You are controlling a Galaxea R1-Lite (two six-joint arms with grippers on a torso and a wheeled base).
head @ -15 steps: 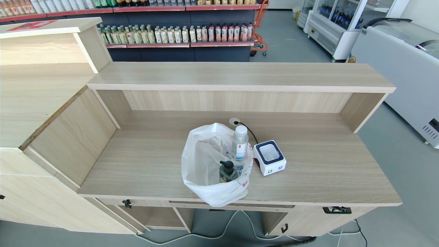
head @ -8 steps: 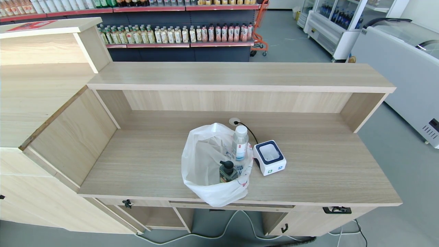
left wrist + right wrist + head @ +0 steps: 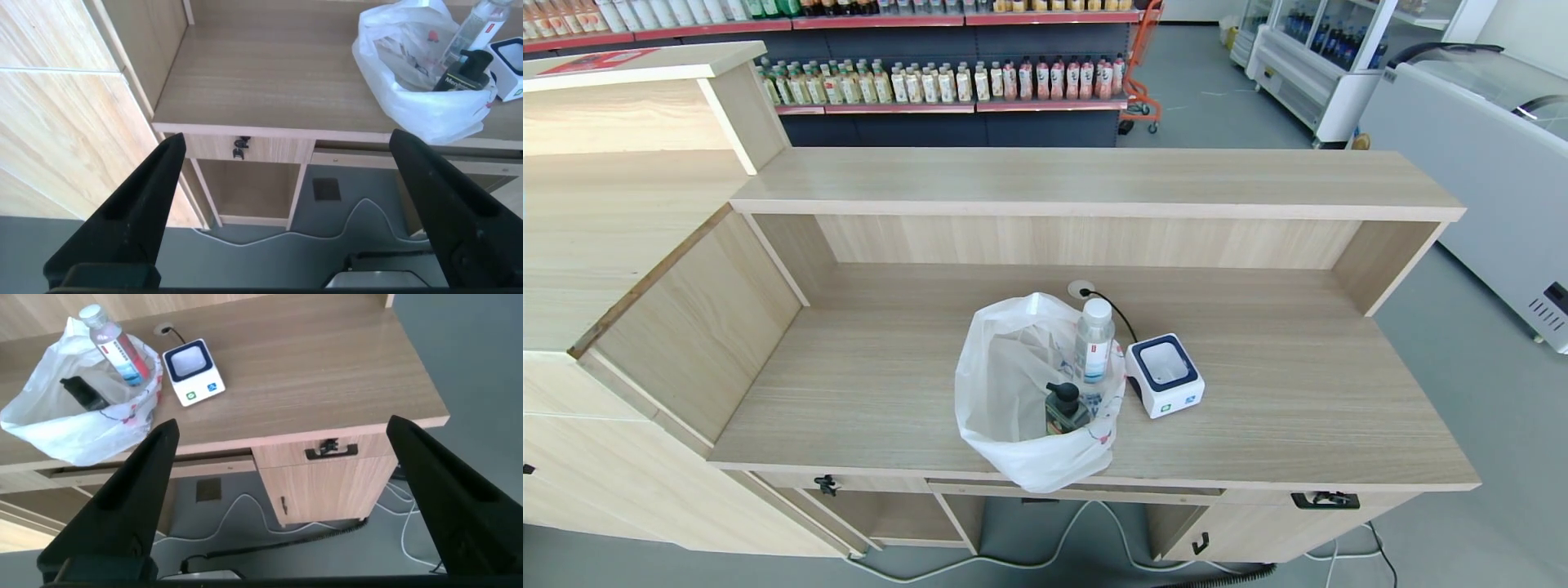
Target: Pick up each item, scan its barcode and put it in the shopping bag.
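Our left hand (image 3: pixel 288 139) and right hand (image 3: pixel 282 423) hang in front of the pale wood-grain counter (image 3: pixel 1298 392), black fingers (image 3: pixel 131 212) spread wide, holding nothing. On it sits a crinkled white plastic shopping bag (image 3: pixel 1005 384) (mouth open) holding an upright clear plastic bottle (image 3: pixel 1093 347) and a dark pump bottle (image 3: pixel 1063 407); a boxy white scanner (image 3: pixel 1165 376) stands just beside it. Shelves of drink bottles (image 3: pixel 947 82) line the room behind.

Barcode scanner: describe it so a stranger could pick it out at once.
On the lower surface of the wooden checkout counter stands a white plastic shopping bag. Just to its right sits the barcode scanner, a white cube with a dark-rimmed window on top and a black cable behind.
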